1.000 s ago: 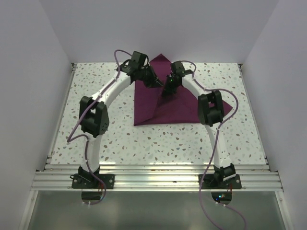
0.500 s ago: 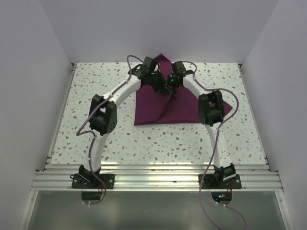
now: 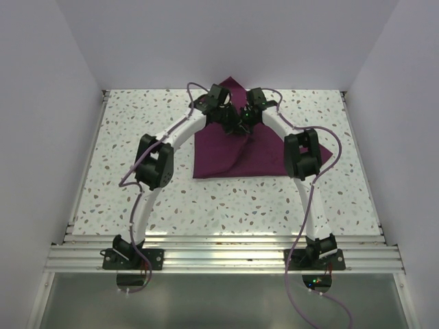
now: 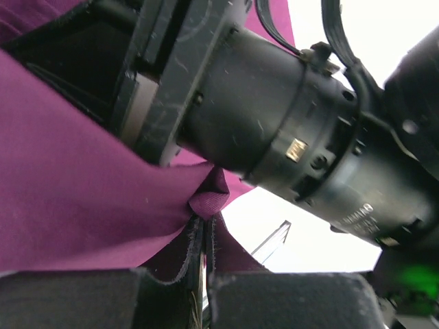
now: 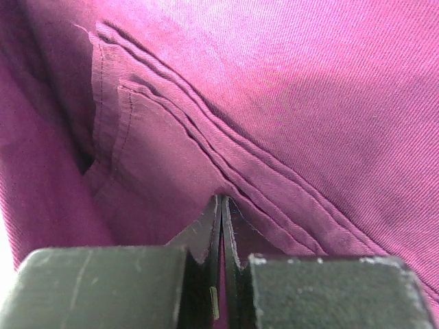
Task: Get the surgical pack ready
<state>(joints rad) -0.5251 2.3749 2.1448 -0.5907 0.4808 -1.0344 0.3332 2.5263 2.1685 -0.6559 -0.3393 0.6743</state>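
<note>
Left end effector (image 4: 204,233) has swung inward beside right end effector (image 5: 221,212); both pinch the cloth (image 3: 226,156).

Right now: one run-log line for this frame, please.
phase: folding cloth | left gripper: shut on cloth | right gripper: shut on cloth | cloth: pinched up at far-centre, near edge on table

Hidden around the jaws
Beyond the left gripper (image 4: 204,229) the right arm's wrist (image 4: 288,130) blocks most of the cloth (image 4: 75,199); around the right gripper (image 5: 221,205) the cloth runs off every edge.
</note>
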